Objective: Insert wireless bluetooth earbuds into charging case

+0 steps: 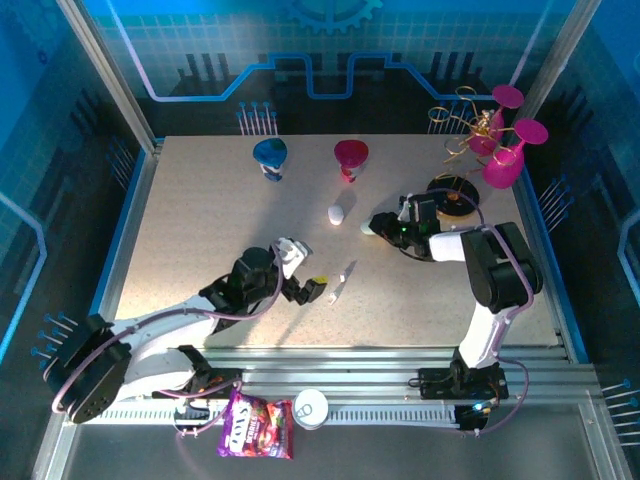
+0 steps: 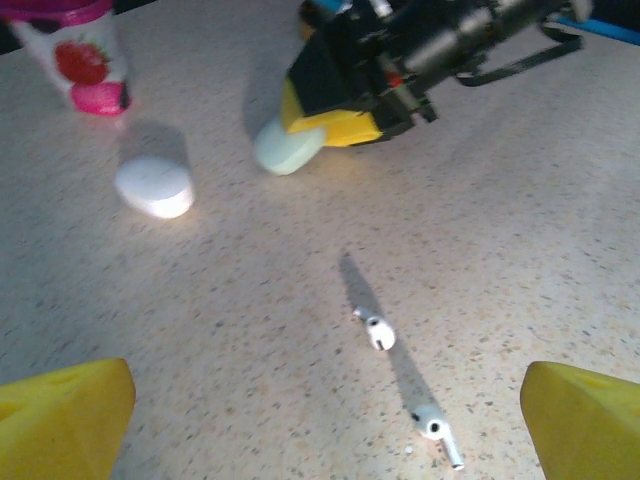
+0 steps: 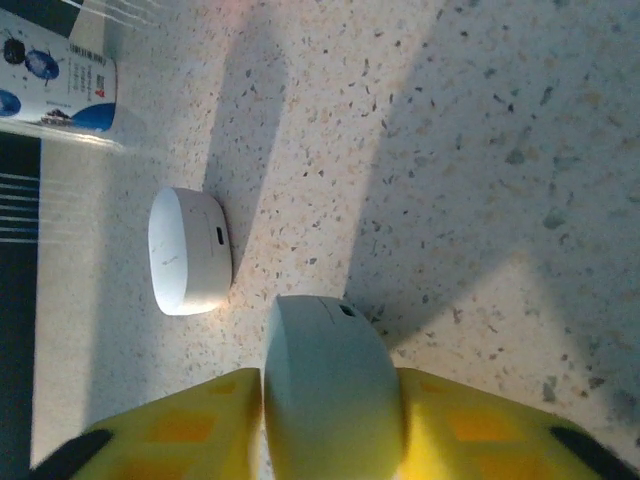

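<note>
Two small white earbuds (image 2: pixel 378 332) (image 2: pixel 432 425) lie on the speckled table between the wide-apart yellow fingers of my open left gripper (image 2: pixel 320 430); from above the earbuds (image 1: pixel 341 283) sit just right of that gripper (image 1: pixel 308 282). My right gripper (image 3: pixel 330 400) is opening around a pale green charging case (image 3: pixel 328 385), closed, with a finger at each side. From above, this case (image 1: pixel 369 227) rests on the table at the right gripper (image 1: pixel 383 226). A second white case (image 3: pixel 188 250) (image 1: pixel 336 214), also closed, lies just left of it.
A pink strawberry cup (image 1: pixel 350 157) and a blue cup (image 1: pixel 270 157) stand at the back. Magenta goblets on a gold wire stand (image 1: pixel 500 140) occupy the back right corner. A snack bag (image 1: pixel 255 425) and a white lid (image 1: pixel 310 408) rest on the front rail.
</note>
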{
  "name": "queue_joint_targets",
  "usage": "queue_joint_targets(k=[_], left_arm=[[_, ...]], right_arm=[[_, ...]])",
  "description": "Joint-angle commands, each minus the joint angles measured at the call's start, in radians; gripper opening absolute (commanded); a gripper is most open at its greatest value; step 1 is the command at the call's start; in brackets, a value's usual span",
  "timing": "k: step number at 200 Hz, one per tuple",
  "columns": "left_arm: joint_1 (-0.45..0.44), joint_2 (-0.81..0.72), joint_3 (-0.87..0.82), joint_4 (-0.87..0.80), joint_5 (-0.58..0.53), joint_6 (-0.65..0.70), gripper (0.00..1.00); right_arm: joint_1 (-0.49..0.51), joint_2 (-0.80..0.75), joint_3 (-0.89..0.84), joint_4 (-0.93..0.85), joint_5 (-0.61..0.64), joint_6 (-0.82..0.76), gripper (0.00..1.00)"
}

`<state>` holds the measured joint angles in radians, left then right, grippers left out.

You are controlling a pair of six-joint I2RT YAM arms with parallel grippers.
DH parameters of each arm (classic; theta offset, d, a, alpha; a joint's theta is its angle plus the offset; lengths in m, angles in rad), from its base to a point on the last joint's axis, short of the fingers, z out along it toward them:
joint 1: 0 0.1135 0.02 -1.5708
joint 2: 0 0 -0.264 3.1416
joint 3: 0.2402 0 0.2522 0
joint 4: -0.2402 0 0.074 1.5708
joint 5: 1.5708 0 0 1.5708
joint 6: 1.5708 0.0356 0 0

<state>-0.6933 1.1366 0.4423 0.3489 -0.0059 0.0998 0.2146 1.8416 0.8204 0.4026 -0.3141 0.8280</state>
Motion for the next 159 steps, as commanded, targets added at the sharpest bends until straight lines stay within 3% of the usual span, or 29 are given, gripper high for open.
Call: queue_joint_targets(k=[1, 25, 47, 73, 111, 159], left_arm=[[0.000, -0.032, 0.084, -0.215, -0.191, -0.127, 0.99], [0.010, -0.040, 0.128, -0.361, -0.308, -0.166, 0.99], [0.027, -0.030, 0.227, -0.615, -0.406, -0.237, 1.00], [0.056, 0.004, 0.300, -0.808, -0.440, -0.290, 0.99], [0.218, 0.063, 0.345, -0.960, -0.322, -0.445, 0.99], [0.355, 0.222, 0.414, -1.059, -0.210, -0.555, 0.99]], right_arm=[[-0.014, -0.042, -0.009, -0.029, 0.043, -0.039, 0.48], [-0.012, -0.155, -0.029, -0.124, 0.082, -0.122, 0.65], [0.008, -0.271, -0.051, -0.242, 0.116, -0.210, 0.75], [0.064, -0.406, -0.089, -0.311, 0.120, -0.342, 0.86], [0.182, -0.517, -0.135, -0.322, 0.094, -0.477, 0.88], [0.352, -0.491, -0.102, -0.319, 0.084, -0.573, 0.88]])
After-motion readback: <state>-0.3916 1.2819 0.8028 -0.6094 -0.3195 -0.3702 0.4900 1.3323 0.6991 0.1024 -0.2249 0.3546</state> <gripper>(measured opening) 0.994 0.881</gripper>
